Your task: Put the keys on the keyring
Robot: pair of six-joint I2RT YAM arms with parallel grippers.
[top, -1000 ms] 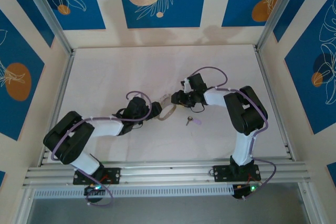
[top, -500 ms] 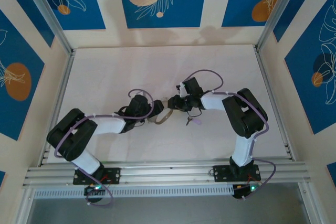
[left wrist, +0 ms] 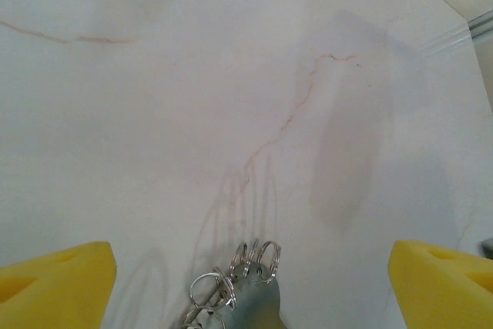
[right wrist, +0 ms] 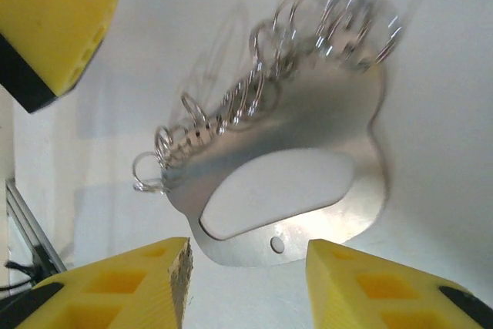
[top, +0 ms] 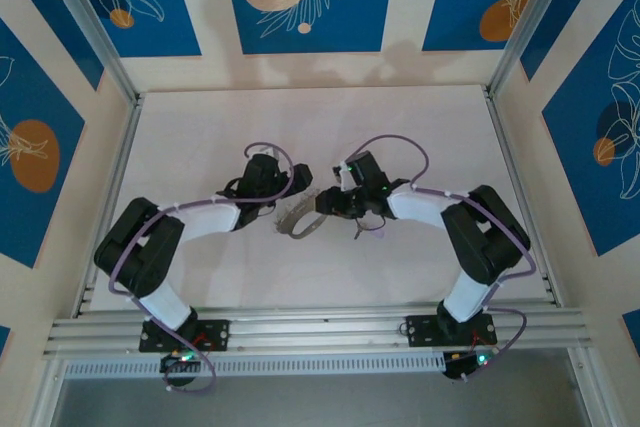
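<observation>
Silvery oval metal keyring (right wrist: 339, 136) with wire-loop fringe, mid-frame: right hand (right wrist: 248, 283) half-open astride its edge, grip unclear; left hand (left wrist: 250, 283) wide open, empty. Lilac-headed silver key (top: 364, 231) on worktop (top: 200, 147) nearby, unthreaded.

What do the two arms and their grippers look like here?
Both the left arm and right arm have white shells, black joints and a looping lilac cable. The left gripper and right gripper are black, with blocky yellow pads showing square recesses.
</observation>
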